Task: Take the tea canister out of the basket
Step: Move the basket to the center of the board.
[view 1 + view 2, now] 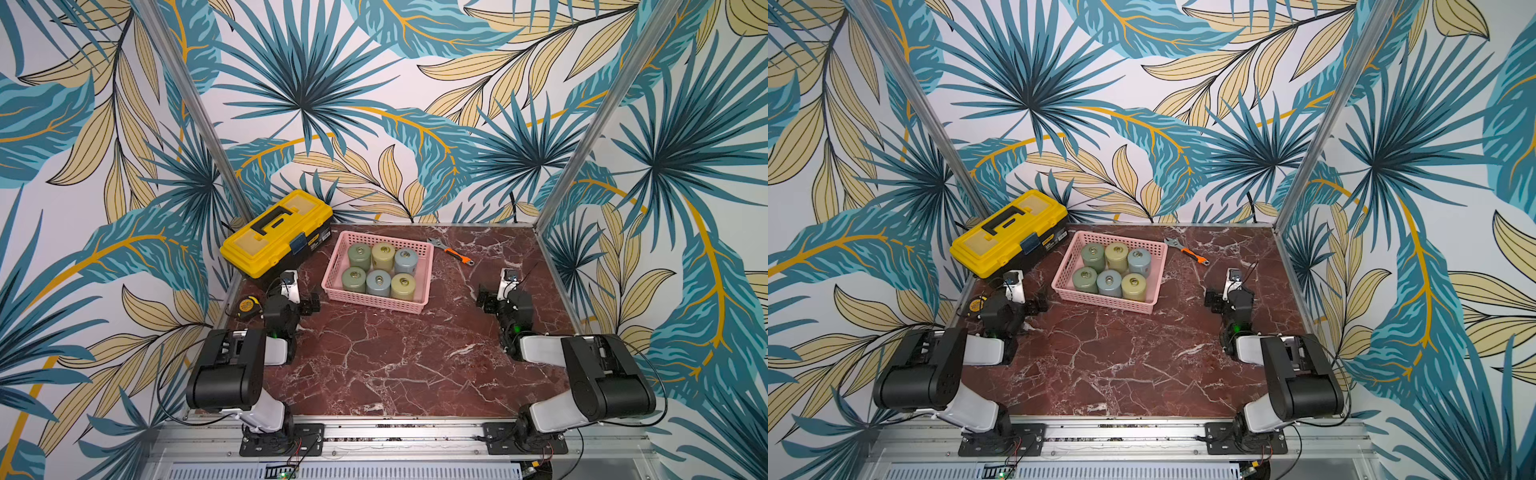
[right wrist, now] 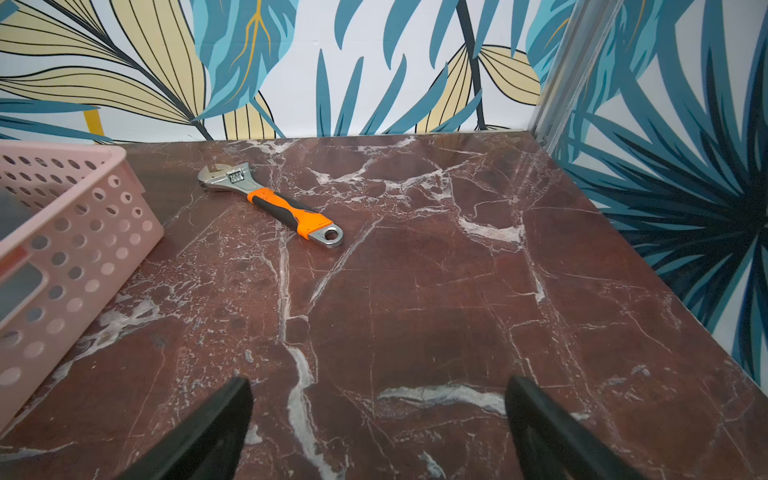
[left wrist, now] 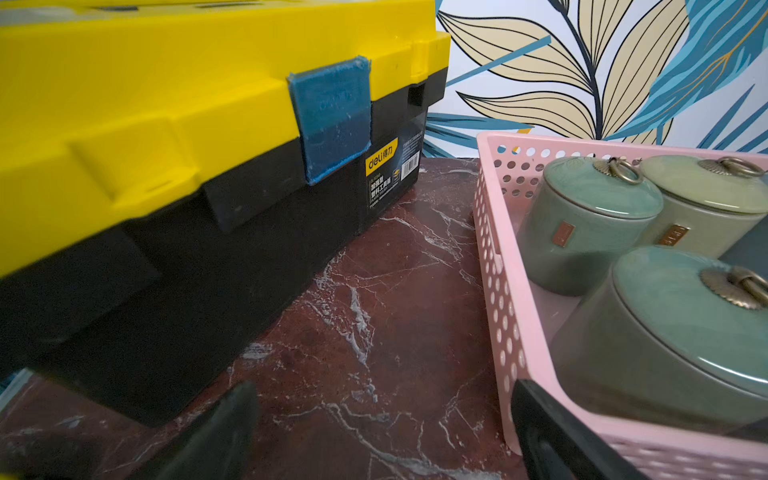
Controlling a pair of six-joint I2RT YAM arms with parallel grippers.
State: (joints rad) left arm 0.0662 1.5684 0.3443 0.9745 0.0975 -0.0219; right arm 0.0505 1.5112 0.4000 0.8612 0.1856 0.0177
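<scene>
The light is bright and even in both top views and comes from above, so the worktop (image 1: pixel 395 365) carries only short, soft shadows beside the arms (image 1: pixel 232 365) and the basket (image 1: pixel 374 302). The wide lens makes the metal posts (image 1: pixel 191 104) lean outward toward the edges. In the left wrist view the near end of the toolbox (image 3: pixel 104 166) is blurred, and the fingers (image 3: pixel 224 432) of the left pincer (image 3: pixel 384 390) are dark and soft. The lids of the canisters (image 3: pixel 590 199) have a mild sheen. In the right wrist view a faint dark shadow lies on the worktop, and the head of the wrench (image 2: pixel 270 203) glints.
</scene>
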